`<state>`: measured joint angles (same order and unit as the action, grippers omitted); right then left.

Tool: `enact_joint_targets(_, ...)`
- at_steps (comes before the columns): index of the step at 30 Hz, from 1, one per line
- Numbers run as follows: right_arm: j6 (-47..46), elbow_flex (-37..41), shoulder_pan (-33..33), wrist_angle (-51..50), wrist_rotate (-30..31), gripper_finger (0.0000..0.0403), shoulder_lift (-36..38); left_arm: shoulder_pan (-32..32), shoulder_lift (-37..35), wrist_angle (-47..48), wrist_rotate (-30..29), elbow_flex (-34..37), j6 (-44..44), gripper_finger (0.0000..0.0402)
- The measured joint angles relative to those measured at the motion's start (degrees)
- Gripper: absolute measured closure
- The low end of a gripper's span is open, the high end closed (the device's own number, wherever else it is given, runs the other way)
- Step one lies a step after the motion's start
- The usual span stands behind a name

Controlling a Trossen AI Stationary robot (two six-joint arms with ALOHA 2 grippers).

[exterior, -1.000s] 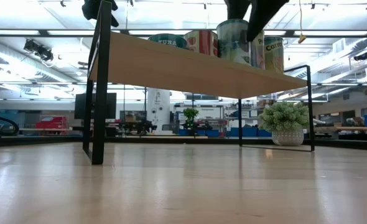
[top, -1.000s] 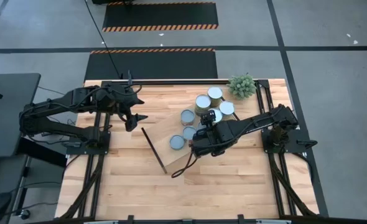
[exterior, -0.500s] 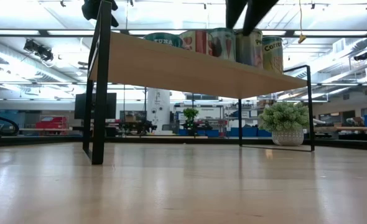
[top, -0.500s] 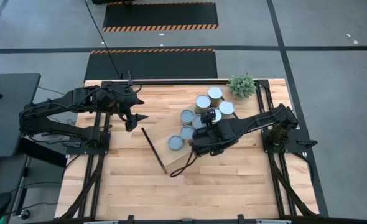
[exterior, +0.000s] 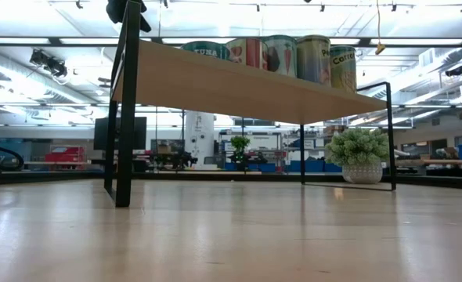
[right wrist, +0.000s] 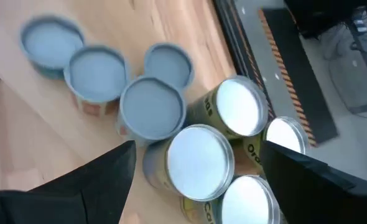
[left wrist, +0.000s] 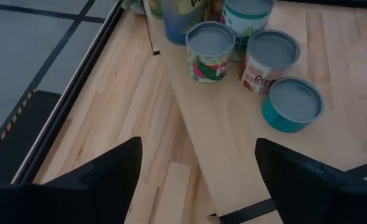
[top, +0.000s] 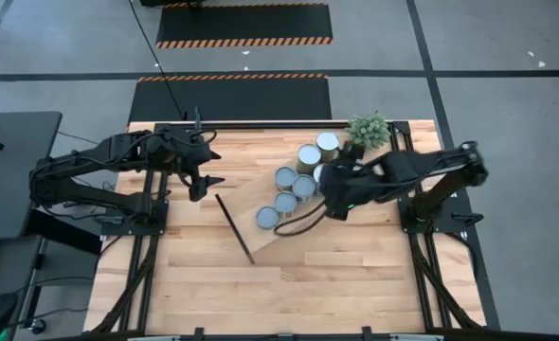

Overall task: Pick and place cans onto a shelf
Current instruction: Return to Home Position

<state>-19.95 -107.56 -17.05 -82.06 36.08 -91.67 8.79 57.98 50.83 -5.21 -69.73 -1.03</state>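
Several cans (top: 285, 189) with silver-grey and white tops stand clustered on the light-wood shelf (top: 261, 194), which stands on its black rails (exterior: 123, 117) on the table. In the low view the cans (exterior: 282, 55) stand upright on the shelf board (exterior: 239, 82). My right gripper (top: 329, 201) hovers open and empty above the cluster's right side; its wrist view looks down on the can tops (right wrist: 152, 106). My left gripper (top: 207, 180) is open and empty, left of the shelf, and its wrist view shows the cans (left wrist: 211, 50).
A small green plant (top: 369, 130) in a white pot stands at the table's far right corner, close behind the cans. The near half of the tabletop (top: 289, 284) is bare wood. The black frame rails run along the table's left and right edges.
My right gripper has risen off the cans and drawn back toward the table's right and far edges, leaving the low view. The can that stood under it has shifted a little toward the others and now stands free on the shelf.
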Motion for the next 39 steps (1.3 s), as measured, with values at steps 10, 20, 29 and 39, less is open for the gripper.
enact_joint_targets(10,0.1,26.4,1.5,28.1,-1.1,0.0117,22.6,0.0,-8.2,-7.9,0.6,8.7,-6.5,0.0152)
enact_joint_targets(20,0.2,39.9,6.1,42.5,-2.3,0.0243,38.1,0.8,-22.6,-24.7,0.6,23.9,-15.1,0.023)
enact_joint_targets(29,0.5,46.4,10.5,44.9,-7.1,0.0387,48.0,4.2,-32.1,-27.2,0.5,30.0,-18.8,0.0291)
enact_joint_targets(39,-5.0,61.5,13.6,56.2,-10.3,0.0398,60.8,6.9,-42.3,-35.3,0.6,40.5,-25.1,0.0352)
